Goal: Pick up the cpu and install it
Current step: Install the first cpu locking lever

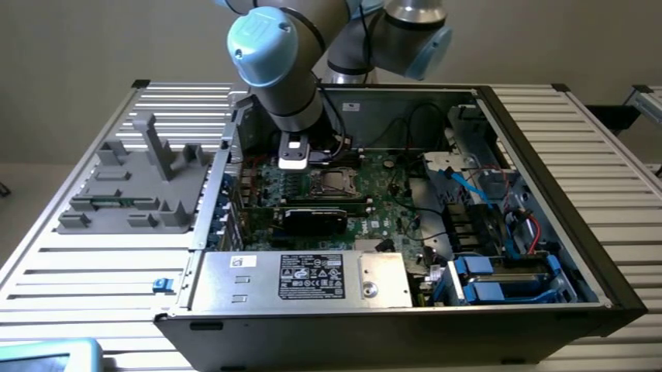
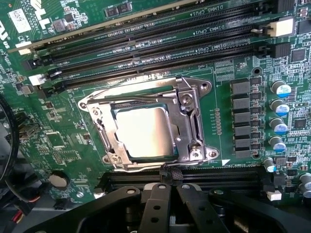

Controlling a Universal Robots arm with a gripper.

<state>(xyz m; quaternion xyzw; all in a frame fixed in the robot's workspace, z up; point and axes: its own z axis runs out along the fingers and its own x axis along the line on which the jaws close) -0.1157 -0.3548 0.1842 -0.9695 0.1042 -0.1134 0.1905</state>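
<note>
A silvery cpu [image 2: 145, 132] lies flat inside the metal socket frame [image 2: 192, 121] on a green motherboard [image 2: 63, 141], its top plate catching the light. Long black memory slots [image 2: 160, 53] run along one side of the socket. Another black slot [image 2: 218, 177] lies between the socket and the hand [image 2: 173, 187], whose black fingers are pressed together. A row of blue-marked capacitors [image 2: 282, 109] stands beside a column of dark square components [image 2: 241, 116], near the frame.

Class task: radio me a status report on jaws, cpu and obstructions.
Jaws shut, empty, close to cpu. Cpu sits inside metal frame. Nothing over its top.
</note>
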